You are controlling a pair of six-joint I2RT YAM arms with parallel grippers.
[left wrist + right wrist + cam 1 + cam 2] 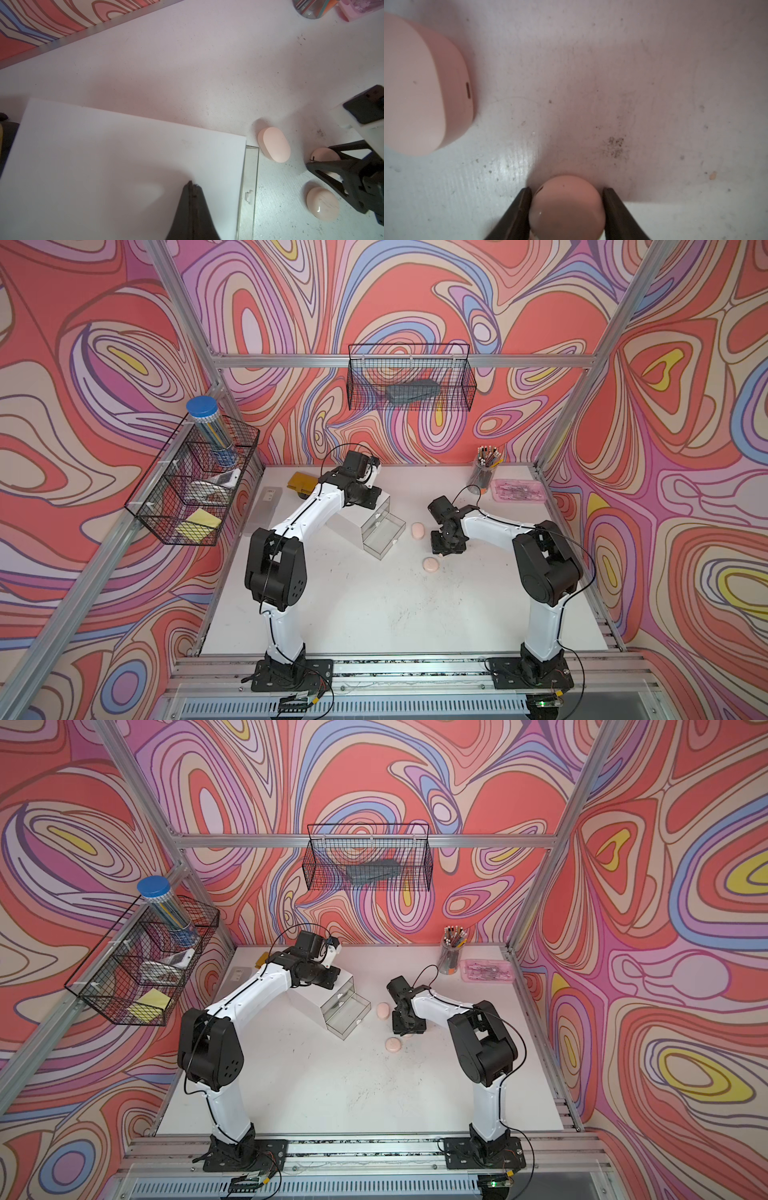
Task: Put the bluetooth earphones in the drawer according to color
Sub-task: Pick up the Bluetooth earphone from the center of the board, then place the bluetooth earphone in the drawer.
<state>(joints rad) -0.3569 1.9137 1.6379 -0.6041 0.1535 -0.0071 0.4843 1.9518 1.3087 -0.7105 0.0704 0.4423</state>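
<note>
Left gripper (192, 186), jaws together, sits at the white drawer cabinet (104, 155) top, presumably steadying it; right gripper (566, 190) jaws flank a pale pink earphone case (566, 212), firm clamp not confirmable.

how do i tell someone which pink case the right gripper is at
Find the white cabinet with one drawer pulled out; three pink cases lie beside that drawer. It is the pink case between the fingers of the right gripper; the other two cases lie uncovered.
</note>
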